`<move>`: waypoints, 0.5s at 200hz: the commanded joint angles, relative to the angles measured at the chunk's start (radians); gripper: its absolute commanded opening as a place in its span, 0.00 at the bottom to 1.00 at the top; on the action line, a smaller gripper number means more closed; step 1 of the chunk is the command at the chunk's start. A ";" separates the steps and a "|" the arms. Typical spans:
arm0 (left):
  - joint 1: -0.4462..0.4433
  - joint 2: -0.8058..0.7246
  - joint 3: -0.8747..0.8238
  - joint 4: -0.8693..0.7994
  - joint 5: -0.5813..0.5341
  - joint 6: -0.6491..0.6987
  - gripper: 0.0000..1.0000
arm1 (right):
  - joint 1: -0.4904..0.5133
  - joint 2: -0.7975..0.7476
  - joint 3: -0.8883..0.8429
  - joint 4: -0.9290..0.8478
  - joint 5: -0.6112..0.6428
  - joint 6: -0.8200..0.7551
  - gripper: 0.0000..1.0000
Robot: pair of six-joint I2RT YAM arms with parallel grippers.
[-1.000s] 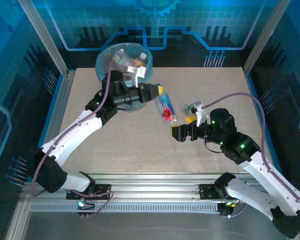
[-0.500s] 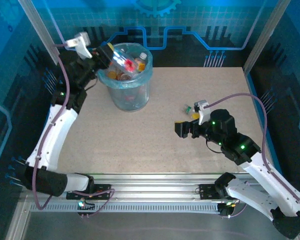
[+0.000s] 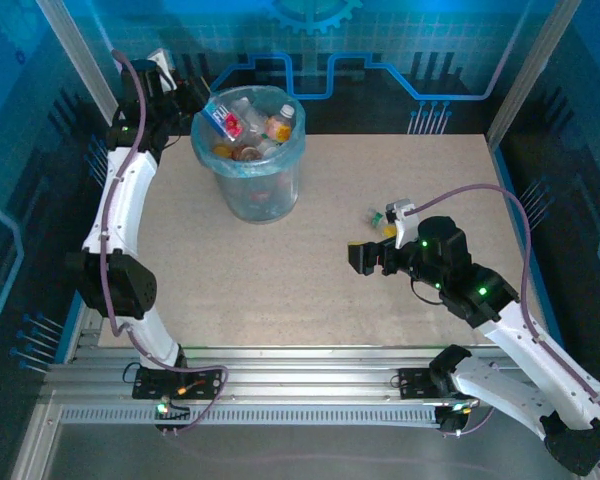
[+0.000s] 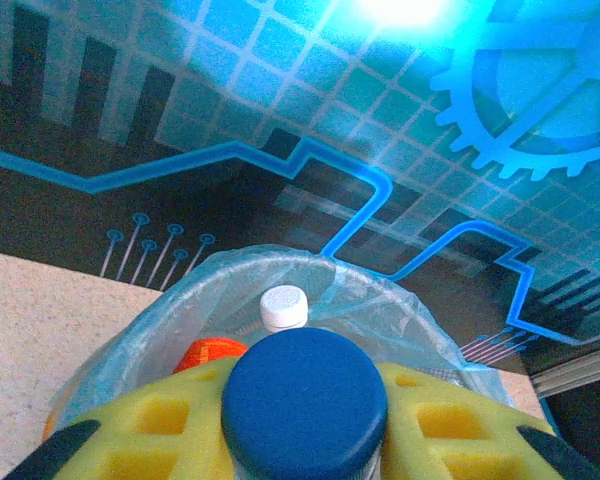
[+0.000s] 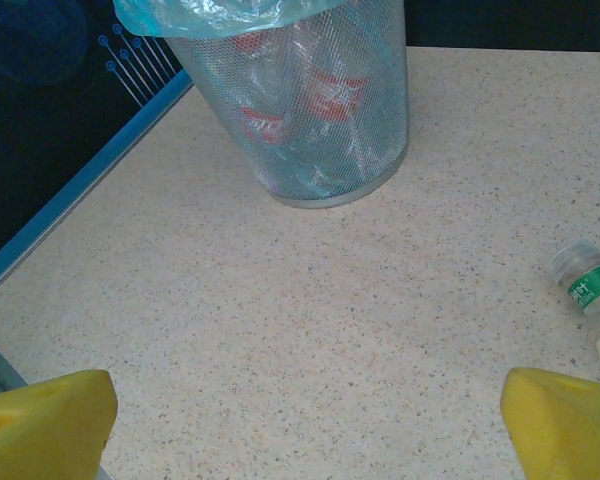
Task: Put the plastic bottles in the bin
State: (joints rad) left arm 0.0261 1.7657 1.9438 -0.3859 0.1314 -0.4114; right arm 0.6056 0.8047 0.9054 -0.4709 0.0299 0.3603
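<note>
Since half a second ago my left gripper (image 3: 200, 102) has drawn back toward the left rim of the bin (image 3: 270, 195), clamped on a blue-capped bottle (image 4: 305, 400) (cap facing the wrist camera) above the bag. My right gripper (image 3: 365, 258) hangs spread wide over the table (image 3: 280, 290), with a green-labelled bottle (image 5: 585, 283) lying near it.

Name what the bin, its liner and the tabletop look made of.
Bin: metal wire mesh, silvery, by its fine see-through grid. Liner: thin plastic film, translucent light blue, crinkled over the rim. Tabletop: probably laminate or a stone-like composite; matte beige with dark speckles, so the look leaves it open.
</note>
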 commanded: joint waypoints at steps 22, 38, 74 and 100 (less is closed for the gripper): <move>-0.012 -0.072 0.023 0.145 -0.104 0.193 0.00 | -0.008 -0.006 0.021 0.014 0.007 -0.013 1.00; -0.023 -0.074 0.024 0.163 -0.142 0.259 0.00 | -0.008 -0.005 0.010 0.025 0.002 -0.006 1.00; -0.099 -0.040 -0.010 0.234 -0.248 0.501 0.00 | -0.009 0.000 -0.006 0.044 -0.008 0.006 1.00; -0.145 -0.006 -0.040 0.296 -0.258 0.590 0.00 | -0.010 0.001 0.001 0.032 -0.013 0.005 1.00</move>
State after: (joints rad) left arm -0.0772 1.7283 1.9285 -0.1848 -0.0746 0.0109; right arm 0.6056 0.8055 0.9039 -0.4549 0.0250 0.3584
